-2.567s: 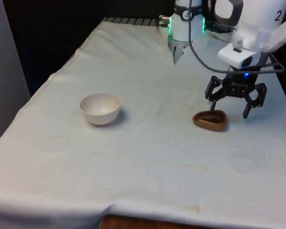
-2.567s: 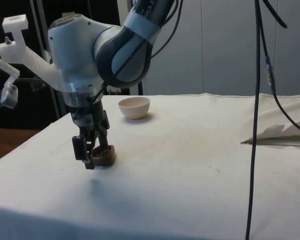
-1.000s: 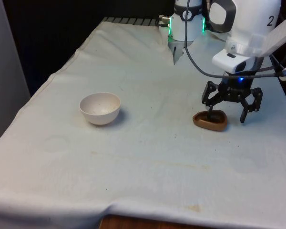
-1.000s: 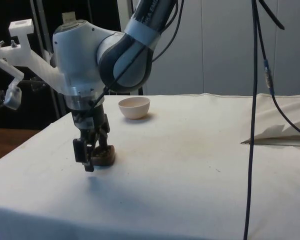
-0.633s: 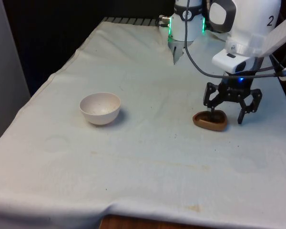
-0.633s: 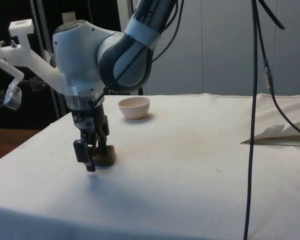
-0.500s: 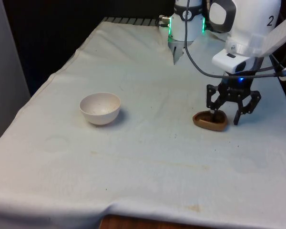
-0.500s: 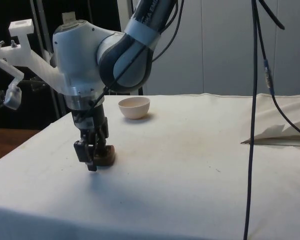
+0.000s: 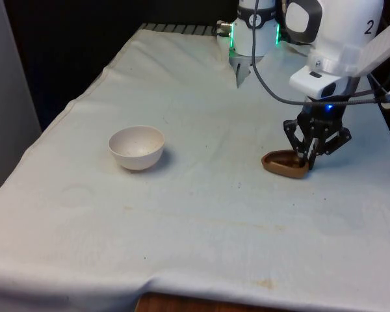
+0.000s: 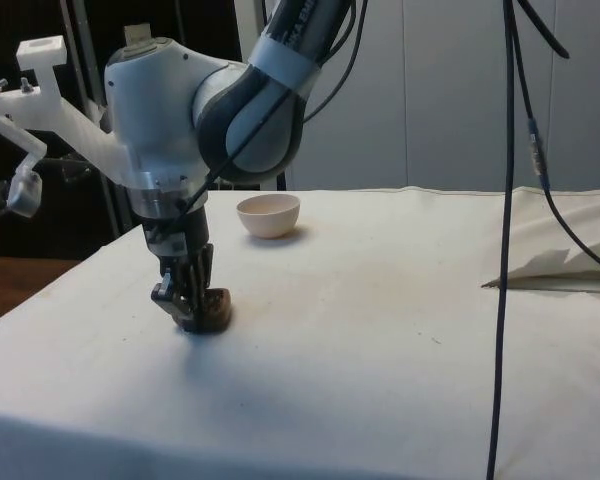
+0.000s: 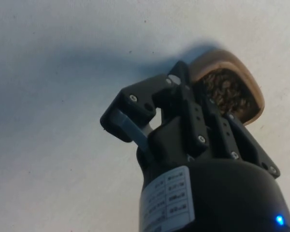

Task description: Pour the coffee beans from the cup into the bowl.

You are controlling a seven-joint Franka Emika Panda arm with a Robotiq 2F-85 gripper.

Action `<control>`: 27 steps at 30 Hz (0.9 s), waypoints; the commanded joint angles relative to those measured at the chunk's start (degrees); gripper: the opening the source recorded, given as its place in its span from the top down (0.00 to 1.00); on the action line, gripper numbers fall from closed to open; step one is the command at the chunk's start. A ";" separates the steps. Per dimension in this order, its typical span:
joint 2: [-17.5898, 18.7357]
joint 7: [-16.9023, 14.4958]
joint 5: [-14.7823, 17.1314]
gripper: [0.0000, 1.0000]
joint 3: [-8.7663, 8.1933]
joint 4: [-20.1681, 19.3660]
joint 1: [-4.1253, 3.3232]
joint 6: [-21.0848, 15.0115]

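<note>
With jaws apparently closed on the brown cup's (image 9: 285,164) rim, the gripper (image 9: 307,160) should lift level towards the bowl (image 9: 136,147).

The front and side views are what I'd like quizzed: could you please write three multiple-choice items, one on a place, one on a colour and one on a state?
1. Where does the bowl stand relative to the cup in the front view?
A. To the cup's left, apart from it
B. Touching the cup
C. To the cup's right

2. What colour is the cup?
A. Blue
B. Brown
C. Green

3. What is the end effector doing?
A. Hanging open over the bowl
B. Resting shut on bare cloth
C. Shut on the cup's rim

Answers: 1 A, bare white cloth lies between them. 2 B, the front view shows it brown, with dark coffee beans inside. 3 C, the jaws meet at the rim on the front view's right.
</note>
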State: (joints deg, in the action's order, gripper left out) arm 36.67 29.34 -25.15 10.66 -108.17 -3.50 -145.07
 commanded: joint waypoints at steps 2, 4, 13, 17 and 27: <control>0.06 0.06 -0.06 0.99 0.00 -0.06 0.00 -0.11; 0.06 0.06 0.00 0.99 0.00 -0.06 0.00 -0.11; 0.06 0.00 0.00 0.99 0.00 0.00 0.00 0.00; 0.06 0.00 0.06 0.99 0.00 0.00 0.00 0.00; -0.34 -0.40 0.34 0.99 0.34 -0.23 0.57 -0.29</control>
State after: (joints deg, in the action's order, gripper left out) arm 36.61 29.28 -25.15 10.66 -108.12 -3.32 -145.13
